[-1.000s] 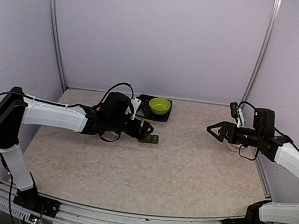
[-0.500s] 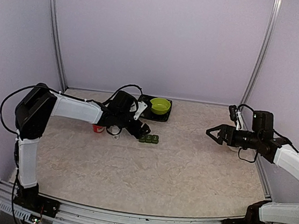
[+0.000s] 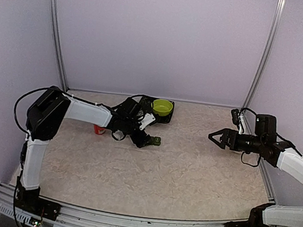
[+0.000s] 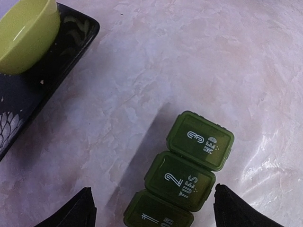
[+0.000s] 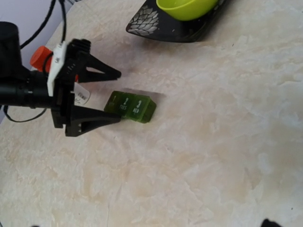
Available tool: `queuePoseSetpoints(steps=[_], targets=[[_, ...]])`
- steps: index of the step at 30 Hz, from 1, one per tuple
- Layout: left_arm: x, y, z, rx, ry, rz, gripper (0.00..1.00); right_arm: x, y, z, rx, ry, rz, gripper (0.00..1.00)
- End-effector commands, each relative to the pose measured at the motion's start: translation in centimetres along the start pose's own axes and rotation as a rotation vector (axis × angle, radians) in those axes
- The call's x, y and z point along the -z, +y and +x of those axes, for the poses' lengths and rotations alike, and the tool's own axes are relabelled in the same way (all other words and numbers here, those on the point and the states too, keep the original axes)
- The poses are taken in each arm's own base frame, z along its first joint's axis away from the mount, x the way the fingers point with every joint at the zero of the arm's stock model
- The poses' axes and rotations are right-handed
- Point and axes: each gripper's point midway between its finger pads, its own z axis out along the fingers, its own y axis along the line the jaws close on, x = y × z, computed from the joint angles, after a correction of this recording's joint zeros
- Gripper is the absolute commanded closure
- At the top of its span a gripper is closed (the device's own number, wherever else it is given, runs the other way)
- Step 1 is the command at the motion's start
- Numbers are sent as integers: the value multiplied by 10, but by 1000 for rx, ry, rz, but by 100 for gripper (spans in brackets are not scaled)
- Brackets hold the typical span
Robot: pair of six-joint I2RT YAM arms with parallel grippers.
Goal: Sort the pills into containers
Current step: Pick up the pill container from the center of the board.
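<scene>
We see the three small dark green square plastic containers (image 4: 181,180) joined in a row on the pale marbled tabletop (image 3: 188,172), a little left of centre in the overhead view; their lids are down, and the wrist view reads 1, 2 TUES and 3 WED along the row; the left arm's black two-finger gripper (image 5: 118,96) is spread wide, with one dark finger (image 4: 71,215) at the lower left of its own view and the other at the lower right, and the row's numbered-1 end lies between them; it grips nothing, though in the right wrist view the lower finger tip sits just beside that end and we cannot tell whether they touch; above the row in the overhead frame sits a glossy black rectangular tray (image 3: 144,108) carrying a lime green plastic bowl (image 3: 162,107), near the containers but apart from them; a red-capped object (image 3: 99,130) stands to the left, largely hidden behind the left arm; a whitish object lies on the tabletop to the row's right, mostly hidden under the right arm; at the right of the overhead frame the right arm's black gripper (image 3: 218,137) hangs with its jaws fully apart, holding nothing, well apart from the containers.
</scene>
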Motion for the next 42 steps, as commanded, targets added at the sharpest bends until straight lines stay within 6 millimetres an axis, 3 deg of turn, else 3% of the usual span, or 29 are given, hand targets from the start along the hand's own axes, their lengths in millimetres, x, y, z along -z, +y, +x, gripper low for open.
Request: queuePoseSetpoints(steps=[1, 11, 18, 25, 34, 42], targets=[[-9, -9, 7, -45, 13, 77, 17, 2, 9, 2, 21, -7, -33, 0], [-19, -20, 16, -90, 31, 151, 27, 1, 11, 4, 16, -2, -52, 0], [-19, -27, 14, -95, 13, 201, 47, -1, 11, 6, 4, -2, -65, 0], [-20, -30, 17, -81, 12, 211, 58, -2, 12, 7, 2, 1, -79, 0], [-3, -41, -5, -68, -89, 181, 63, -14, 18, 18, -59, 55, -169, 0], [17, -75, -26, -95, -159, 181, 64, -25, 23, 32, -148, 118, -247, 0]])
